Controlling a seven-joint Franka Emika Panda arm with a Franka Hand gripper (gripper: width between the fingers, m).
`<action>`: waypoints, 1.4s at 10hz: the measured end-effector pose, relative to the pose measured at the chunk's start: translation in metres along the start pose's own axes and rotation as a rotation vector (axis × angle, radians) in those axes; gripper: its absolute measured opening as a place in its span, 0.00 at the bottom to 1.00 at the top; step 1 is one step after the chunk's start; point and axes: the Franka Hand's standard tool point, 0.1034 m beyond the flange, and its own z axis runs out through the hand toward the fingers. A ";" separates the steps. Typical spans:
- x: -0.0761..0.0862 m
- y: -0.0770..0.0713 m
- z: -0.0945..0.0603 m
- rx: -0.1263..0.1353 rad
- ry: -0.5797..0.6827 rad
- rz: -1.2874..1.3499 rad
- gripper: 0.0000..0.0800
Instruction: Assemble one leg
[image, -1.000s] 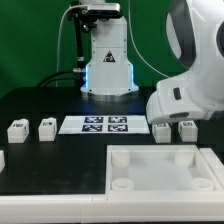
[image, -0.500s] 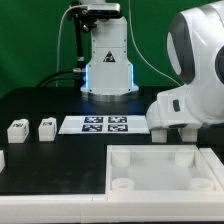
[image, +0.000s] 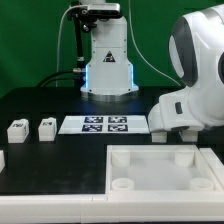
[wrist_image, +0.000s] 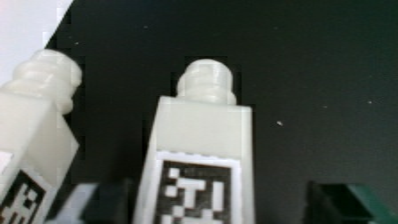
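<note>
On the exterior view's right, our spread gripper (wrist_image: 221, 198) straddles the leg (wrist_image: 201, 135); we should centre it, then close squarely.

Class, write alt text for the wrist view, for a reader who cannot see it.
A white leg with a black-and-white tag sits on the black table, nearer the left of two dark, open fingers. A second leg sits close beside it, partly cut off.
</note>
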 end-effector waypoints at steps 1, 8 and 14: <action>0.000 0.000 0.000 0.000 0.000 0.000 0.43; 0.000 0.000 0.000 0.000 0.000 -0.001 0.36; -0.012 0.027 -0.114 0.022 0.197 -0.134 0.36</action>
